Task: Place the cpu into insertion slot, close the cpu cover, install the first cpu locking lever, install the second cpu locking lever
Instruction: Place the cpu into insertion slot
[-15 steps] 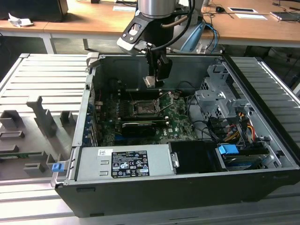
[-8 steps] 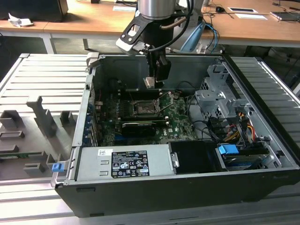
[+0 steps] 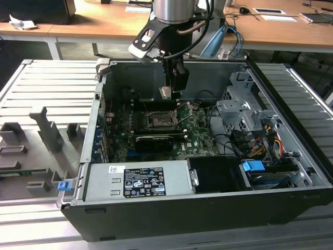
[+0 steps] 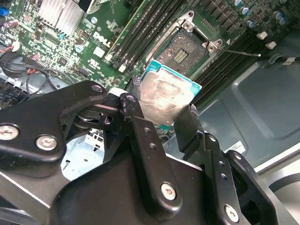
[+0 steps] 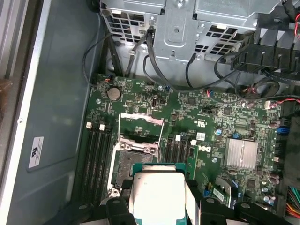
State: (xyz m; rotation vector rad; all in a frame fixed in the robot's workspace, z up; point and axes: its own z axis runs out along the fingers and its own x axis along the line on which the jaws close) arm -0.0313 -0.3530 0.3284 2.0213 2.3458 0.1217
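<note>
Exterior view: the arm (image 3: 174, 10) reaches down into the open case (image 3: 291, 172), and the gripper (image 3: 170, 91) hangs over the far part of the board (image 3: 195, 138). The cpu (image 3: 165, 93) shows as a pale chip at its tip, held in the air above the socket (image 3: 158, 120) and not touching it. The power supply (image 3: 138, 179) lies along the near wall of the case.

Second wrist view: here it is up close. The gripper (image 4: 161, 112) is clamped on the cpu (image 4: 164, 93), one of the black fingers (image 4: 187, 124) on each of two opposite edges. The silvery top is smeared and faces the camera, with a teal rim showing around it. Beyond the chip lies the socket (image 4: 185, 51), bare and dark, with memory slots (image 4: 140, 28) beside it. The heatsink (image 4: 61, 14) sits further off on the board.

First wrist view: the cpu (image 5: 157, 190) sits pinched between the gripper's (image 5: 156, 206) fingers (image 5: 194, 201), partly overlapping the socket (image 5: 125, 164) in this view. The cover (image 5: 142, 118) is swung open on the socket's far side, its window showing green board through it. Memory slots (image 5: 96, 154) flank the socket, the heatsink (image 5: 241, 152) lies off to one side, and the drive cage (image 5: 187, 28) stands beyond the board's edge.
</note>
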